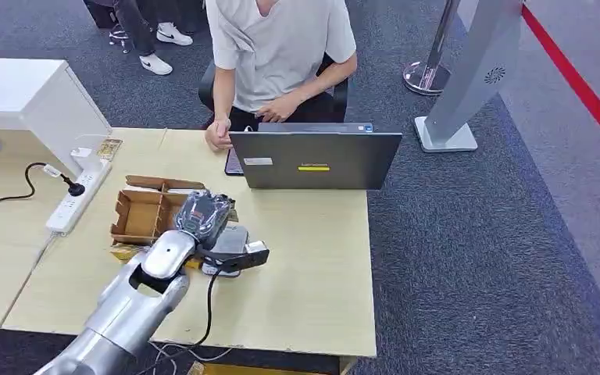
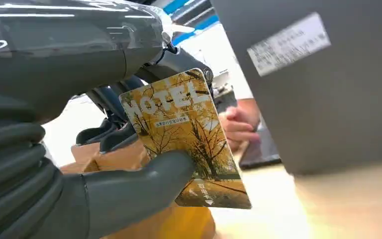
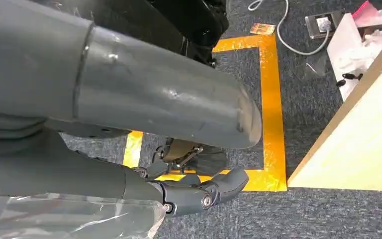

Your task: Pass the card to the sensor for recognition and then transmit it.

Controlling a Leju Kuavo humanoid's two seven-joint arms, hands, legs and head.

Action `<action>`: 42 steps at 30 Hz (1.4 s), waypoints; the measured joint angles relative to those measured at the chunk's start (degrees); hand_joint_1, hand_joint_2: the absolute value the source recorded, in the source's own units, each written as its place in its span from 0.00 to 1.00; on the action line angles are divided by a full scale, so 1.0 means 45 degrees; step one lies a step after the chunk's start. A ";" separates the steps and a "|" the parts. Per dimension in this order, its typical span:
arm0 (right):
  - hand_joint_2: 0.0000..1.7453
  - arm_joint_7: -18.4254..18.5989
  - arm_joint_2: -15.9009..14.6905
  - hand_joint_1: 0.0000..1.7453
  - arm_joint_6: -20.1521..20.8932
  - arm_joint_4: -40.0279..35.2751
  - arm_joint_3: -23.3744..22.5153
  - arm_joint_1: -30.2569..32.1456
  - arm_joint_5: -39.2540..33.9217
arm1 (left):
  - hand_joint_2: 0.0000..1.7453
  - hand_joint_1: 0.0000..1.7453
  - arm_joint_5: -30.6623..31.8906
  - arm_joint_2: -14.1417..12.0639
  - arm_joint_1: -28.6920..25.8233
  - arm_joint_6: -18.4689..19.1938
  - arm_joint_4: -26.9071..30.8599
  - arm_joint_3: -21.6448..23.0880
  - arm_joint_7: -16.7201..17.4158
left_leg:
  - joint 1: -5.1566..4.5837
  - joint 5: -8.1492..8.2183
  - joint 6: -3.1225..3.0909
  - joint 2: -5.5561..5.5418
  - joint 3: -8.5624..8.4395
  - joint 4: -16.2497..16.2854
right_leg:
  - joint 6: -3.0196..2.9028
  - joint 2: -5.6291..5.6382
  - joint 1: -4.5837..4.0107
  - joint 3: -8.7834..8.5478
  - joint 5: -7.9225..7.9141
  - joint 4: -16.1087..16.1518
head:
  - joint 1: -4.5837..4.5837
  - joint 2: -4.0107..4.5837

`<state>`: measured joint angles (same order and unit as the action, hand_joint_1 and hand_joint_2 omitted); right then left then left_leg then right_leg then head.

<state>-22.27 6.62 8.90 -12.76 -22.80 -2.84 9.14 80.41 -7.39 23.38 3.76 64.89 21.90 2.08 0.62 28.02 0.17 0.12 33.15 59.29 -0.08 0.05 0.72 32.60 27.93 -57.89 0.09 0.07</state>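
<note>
Left wrist view: yellow hotel card (image 2: 186, 134) in left hand's (image 2: 104, 164) pinch

The head view is looking down from high over the wooden table (image 1: 312, 258), facing the laptop (image 1: 315, 159) at its far edge. The left wrist view is sitting close behind the left hand (image 2: 104, 169), sharing that laptop (image 2: 323, 84). The right wrist view is looking down at the carpet (image 3: 298, 94) beside the table's edge (image 3: 358, 134).
</note>
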 joint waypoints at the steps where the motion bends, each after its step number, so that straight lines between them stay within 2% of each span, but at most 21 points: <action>1: 0.00 0.0000 0.0000 0.00 0.0000 0.0000 -0.0015 0.0004 0.0005 | 1.00 1.00 -0.0005 -0.0034 -0.0104 0.0093 0.0000 0.0054 -0.0010 | 0.0000 0.0000 0.0000 0.0000 0.0000 0.0000 | 0.0000 0.0000 0.0000 0.0000 0.0000 0.0000 | 0.0005 0.0000; 9: 0.00 0.0034 0.0000 0.00 0.0005 0.0010 -0.0058 0.0004 0.0156 | 1.00 1.00 -0.0772 -0.0451 -0.0531 0.0694 0.0000 0.0408 -0.0767 | 0.0001 0.0000 0.0000 -0.0009 0.0000 -0.0003 | 0.0000 -0.0011 0.0000 -0.0003 0.0001 -0.0001 | 0.0010 0.0000; 20: 0.00 0.0029 0.0000 0.00 0.0131 0.0015 -0.0214 -0.0015 0.0384 | 1.00 1.00 -0.1244 -0.0704 -0.0939 0.0650 0.0403 0.0947 -0.0588 | -0.0001 -0.0002 0.0000 -0.0013 -0.0011 -0.0003 | -0.0001 -0.0024 0.0000 -0.0015 0.0000 -0.0001 | 0.0005 0.0000; 23: 0.00 0.0010 0.0010 0.00 0.0146 0.0015 -0.0253 -0.0018 0.0496 | 1.00 1.00 -0.1423 -0.0578 -0.0961 -0.0527 0.0398 0.0947 -0.0495 | 0.0000 -0.0012 0.0004 -0.0013 -0.0010 -0.0002 | -0.0005 -0.0023 0.0000 -0.0010 -0.0005 -0.0001 | 0.0005 0.0000; 24: 0.00 -0.0005 0.0019 0.00 0.0155 0.0015 -0.0262 -0.0018 0.0539 | 1.00 1.00 -0.1365 -0.0490 -0.0950 -0.1197 0.0403 0.0938 -0.0399 | 0.0001 -0.0016 0.0007 -0.0013 -0.0008 -0.0001 | -0.0008 -0.0025 0.0000 -0.0009 -0.0006 -0.0001 | 0.0000 0.0000; 25: 0.00 -0.0010 0.0024 0.00 0.0155 0.0015 -0.0267 -0.0018 0.0544 | 1.00 1.00 -0.1345 -0.0447 -0.0932 -0.1391 0.0408 0.0927 -0.0374 | 0.0001 -0.0017 0.0006 -0.0016 -0.0007 -0.0001 | -0.0007 -0.0028 0.0000 -0.0009 -0.0006 -0.0001 | 0.0005 0.0000; 27: 0.00 -0.0024 0.0068 0.00 0.0155 0.0010 -0.0267 -0.0045 0.0660 | 1.00 1.00 -0.0561 -0.0247 -0.0808 -0.2208 0.0573 0.0884 0.0120 | 0.0001 -0.0020 0.0003 -0.0016 -0.0004 -0.0001 | -0.0008 -0.0027 0.0000 -0.0009 -0.0007 -0.0002 | 0.0005 0.0000; 30: 0.00 -0.0019 0.0087 0.00 0.0155 0.0010 -0.0267 -0.0049 0.0797 | 1.00 1.00 0.0273 -0.0073 -0.0498 -0.2955 0.0685 0.0806 0.0472 | 0.0000 -0.0020 0.0003 -0.0016 -0.0003 -0.0001 | -0.0008 -0.0027 0.0000 -0.0007 -0.0008 -0.0002 | 0.0005 0.0000; 32: 0.00 0.0058 0.0102 0.00 0.0151 0.0010 -0.0267 -0.0091 0.0928 | 1.00 1.00 0.1149 0.0034 -0.0108 -0.4149 0.0685 0.0603 0.0849 | 0.0002 -0.0023 0.0006 -0.0018 -0.0001 0.0000 | -0.0009 -0.0028 -0.0001 -0.0004 -0.0009 -0.0003 | 0.0000 0.0000; 34: 0.00 0.0165 0.0126 0.00 0.0136 0.0010 -0.0267 -0.0193 0.1064 | 1.00 1.00 0.1365 0.0049 0.0472 -0.5282 0.0626 0.0325 0.1054 | 0.0004 -0.0030 0.0016 -0.0018 0.0000 -0.0001 | -0.0011 -0.0028 -0.0002 -0.0004 -0.0010 -0.0008 | 0.0000 0.0000; 36: 0.00 0.0272 0.0175 0.00 0.0126 0.0010 -0.0262 -0.0323 0.1180 | 1.00 1.00 0.1379 0.0034 0.1191 -0.6068 0.0388 0.0048 0.1370 | 0.0004 -0.0033 0.0020 -0.0019 -0.0003 -0.0001 | -0.0015 -0.0028 -0.0003 -0.0004 -0.0013 -0.0015 | 0.0000 0.0000; 42: 0.00 0.0306 0.0214 0.00 0.0121 0.0010 -0.0262 -0.0433 0.1234 | 1.00 1.00 0.1384 0.0029 0.2081 -0.6455 -0.0248 -0.0335 0.1365 | 0.0004 -0.0035 0.0021 -0.0016 -0.0006 0.0000 | -0.0017 -0.0025 -0.0003 -0.0003 -0.0016 -0.0020 | 0.0000 0.0000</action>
<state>-20.90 7.58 9.44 -12.72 -23.98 -4.79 14.69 86.64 -7.26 32.75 -25.29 63.78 20.39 8.22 0.64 27.86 0.27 0.05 33.12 59.28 -0.16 -0.06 0.71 32.59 27.86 -57.98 0.09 0.07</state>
